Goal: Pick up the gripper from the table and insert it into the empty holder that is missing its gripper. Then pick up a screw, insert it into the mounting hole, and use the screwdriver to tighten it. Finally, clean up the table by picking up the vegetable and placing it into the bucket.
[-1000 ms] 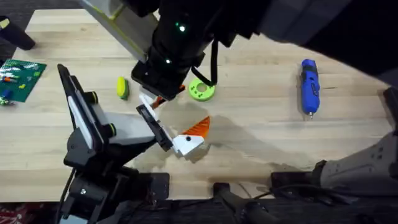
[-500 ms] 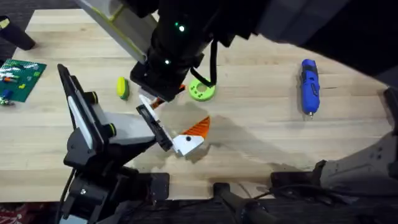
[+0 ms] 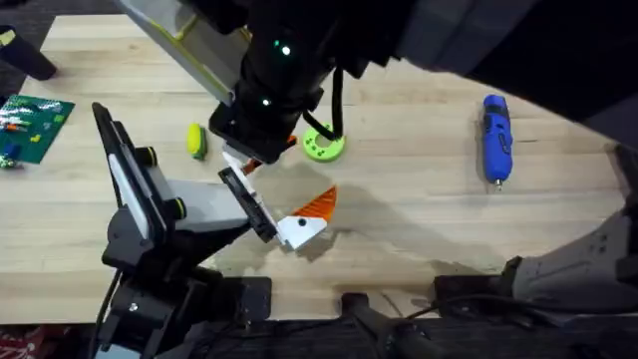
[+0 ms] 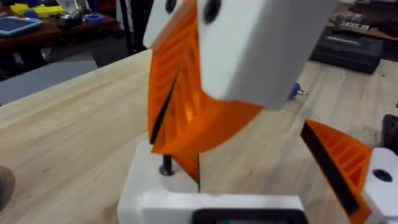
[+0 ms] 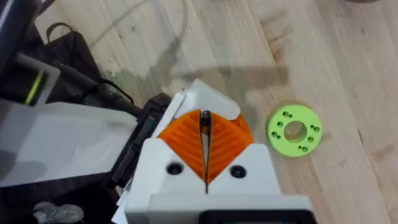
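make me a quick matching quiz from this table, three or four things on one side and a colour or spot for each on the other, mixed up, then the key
Things
1. screwdriver
2. vegetable
3. green disc
4. circuit board

Descriptions
A. yellow with a green side, left of the dark arm
B. flat and green, at the table's far left edge
C. bright blue, alone on the right
D. lime ring with a centre hole

Pairs: 1-C, 2-A, 3-D, 4-B

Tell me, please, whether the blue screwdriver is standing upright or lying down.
Lying down: the screwdriver rests on its side on the table, its full length showing in the overhead view.
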Controlling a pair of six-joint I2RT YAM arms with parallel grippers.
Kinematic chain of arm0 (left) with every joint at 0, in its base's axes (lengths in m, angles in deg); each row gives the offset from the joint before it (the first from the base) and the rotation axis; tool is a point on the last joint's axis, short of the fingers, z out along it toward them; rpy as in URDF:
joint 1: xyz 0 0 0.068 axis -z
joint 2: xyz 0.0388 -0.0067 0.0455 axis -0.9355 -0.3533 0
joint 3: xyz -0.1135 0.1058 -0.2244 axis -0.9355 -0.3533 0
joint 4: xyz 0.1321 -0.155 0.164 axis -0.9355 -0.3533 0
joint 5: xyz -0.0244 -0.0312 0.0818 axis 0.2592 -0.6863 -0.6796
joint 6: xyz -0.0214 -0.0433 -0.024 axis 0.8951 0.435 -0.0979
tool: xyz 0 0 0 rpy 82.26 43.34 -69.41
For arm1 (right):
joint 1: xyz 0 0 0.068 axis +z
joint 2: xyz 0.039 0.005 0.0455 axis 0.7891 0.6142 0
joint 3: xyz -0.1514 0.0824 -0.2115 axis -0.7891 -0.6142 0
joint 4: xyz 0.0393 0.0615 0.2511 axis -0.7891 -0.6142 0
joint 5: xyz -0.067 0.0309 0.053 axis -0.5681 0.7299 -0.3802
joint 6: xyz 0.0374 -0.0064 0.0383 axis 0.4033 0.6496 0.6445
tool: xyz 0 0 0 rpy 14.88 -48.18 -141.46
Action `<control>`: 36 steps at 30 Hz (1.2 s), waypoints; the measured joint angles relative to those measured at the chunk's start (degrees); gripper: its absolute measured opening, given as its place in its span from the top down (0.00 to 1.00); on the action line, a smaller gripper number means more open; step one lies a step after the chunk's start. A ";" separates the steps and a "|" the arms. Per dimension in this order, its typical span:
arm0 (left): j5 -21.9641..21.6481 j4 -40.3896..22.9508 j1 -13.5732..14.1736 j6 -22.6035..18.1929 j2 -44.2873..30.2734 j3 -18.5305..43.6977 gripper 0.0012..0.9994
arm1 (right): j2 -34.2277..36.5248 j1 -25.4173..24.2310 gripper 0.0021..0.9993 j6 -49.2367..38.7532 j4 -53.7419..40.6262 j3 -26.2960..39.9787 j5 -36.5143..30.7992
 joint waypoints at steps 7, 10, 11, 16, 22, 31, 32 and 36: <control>0.00 0.00 0.00 0.00 0.00 0.00 0.01 | 0.01 0.00 0.99 0.00 -0.63 0.00 0.00; 0.00 0.00 0.00 0.01 0.00 0.00 0.01 | 0.40 0.00 0.99 0.00 -0.85 0.01 -0.01; 0.00 0.00 0.00 0.02 -0.01 0.00 0.01 | 0.66 0.00 0.99 0.00 -0.88 0.02 -0.02; -0.17 -0.04 -0.02 0.65 -0.08 0.00 0.01 | 2.14 -0.05 0.99 0.00 -0.90 0.03 -0.03; -0.17 -0.02 0.00 0.70 -0.07 0.00 0.01 | 2.12 -0.07 0.99 0.00 -0.98 0.11 -0.02; -0.23 0.00 -0.02 0.71 -0.07 0.00 0.01 | 2.13 -0.12 0.45 0.44 -1.07 0.11 -0.58; -0.27 -0.01 -0.02 0.74 -0.07 0.00 0.01 | 2.13 -0.40 0.34 0.49 -1.09 0.13 -1.05; -0.44 -0.02 -0.02 0.97 -0.07 0.00 0.01 | 2.12 -1.54 0.04 0.69 -1.18 0.30 -2.22</control>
